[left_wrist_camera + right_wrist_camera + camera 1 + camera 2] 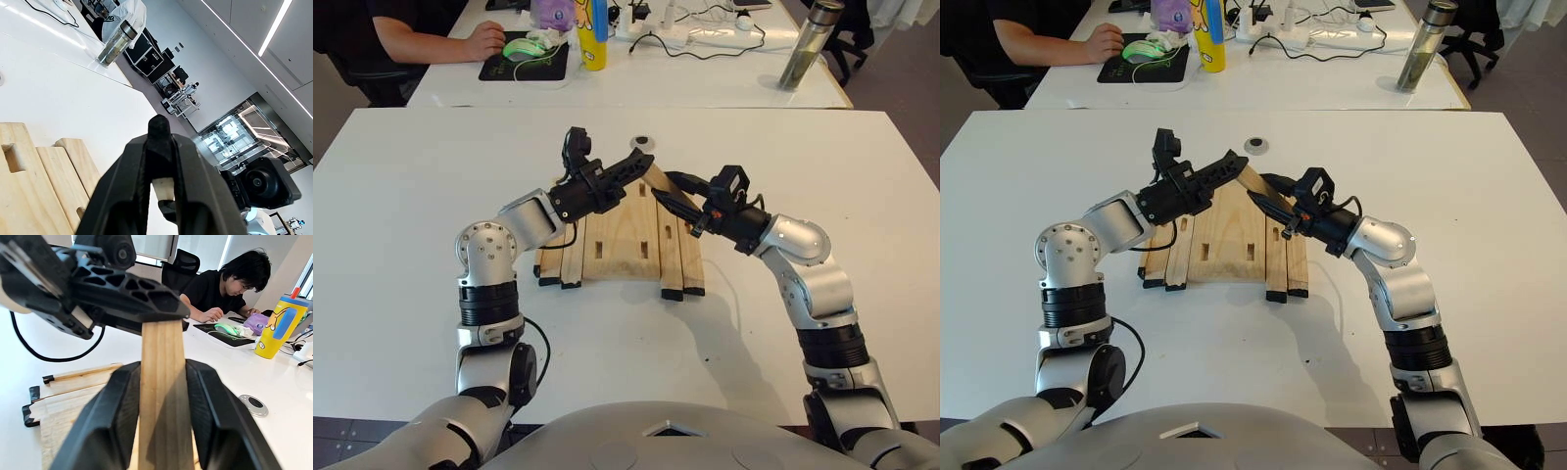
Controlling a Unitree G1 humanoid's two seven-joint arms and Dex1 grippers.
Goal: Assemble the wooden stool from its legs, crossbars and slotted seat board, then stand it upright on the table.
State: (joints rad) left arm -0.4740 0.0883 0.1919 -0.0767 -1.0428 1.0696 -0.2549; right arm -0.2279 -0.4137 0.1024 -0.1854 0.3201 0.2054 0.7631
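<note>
Right wrist view frames the step best. Below both sets of jaws the table [411,196] carries the slotted seat board [626,235], lying flat with loose legs [566,257] just beside it. Above the board a wooden bar [159,342] stands between the jaws of the right gripper [163,372], pinched on its faces. The left gripper [636,164] clamps the bar's upper end. My judgement: square the lower end over a slot, then let one gripper yield. No writing reads on the wood. The yellow cup [276,325], beyond the jaws, shows only a cartoon.
</note>
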